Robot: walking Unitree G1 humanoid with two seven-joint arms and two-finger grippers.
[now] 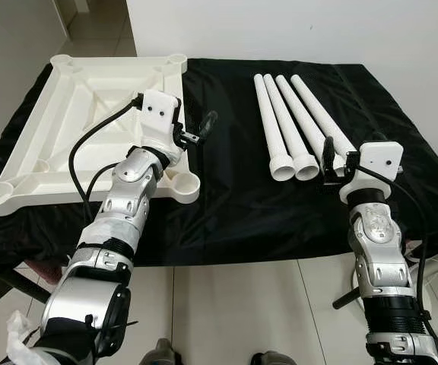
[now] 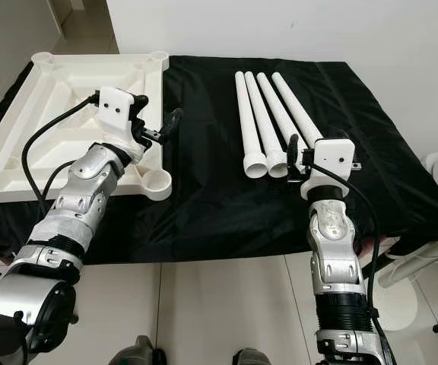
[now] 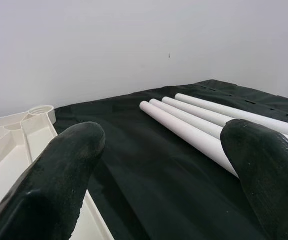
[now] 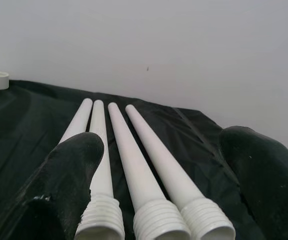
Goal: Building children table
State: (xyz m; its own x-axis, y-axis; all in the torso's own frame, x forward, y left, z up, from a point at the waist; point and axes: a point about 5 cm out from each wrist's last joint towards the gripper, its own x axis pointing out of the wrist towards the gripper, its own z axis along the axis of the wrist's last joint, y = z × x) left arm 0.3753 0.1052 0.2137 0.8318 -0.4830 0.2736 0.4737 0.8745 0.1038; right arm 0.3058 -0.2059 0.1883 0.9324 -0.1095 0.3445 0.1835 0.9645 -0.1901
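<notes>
Black-clothed desk (image 1: pixel 234 205) | tabletop (image 1: pixel 74 114) inverted upper left, legs (image 1: pixel 295 125) unfitted | right gripper (image 1: pixel 339 161) spread at threaded ends, left gripper (image 1: pixel 198 131) spread, empty | next: grasp a leg

The white tabletop (image 1: pixel 74 114) lies upside down, and its near right corner socket is in plain view just right of the left arm's wrist. In the right eye view its left edge runs out of frame. Four white legs (image 1: pixel 299 122) lie side by side; the near end of the rightmost one disappears behind the right gripper (image 1: pixel 339 163). In the right wrist view the threaded ends (image 4: pixel 156 222) get cut off by the bottom edge, one leg half hidden behind a black finger (image 4: pixel 64 180).
</notes>
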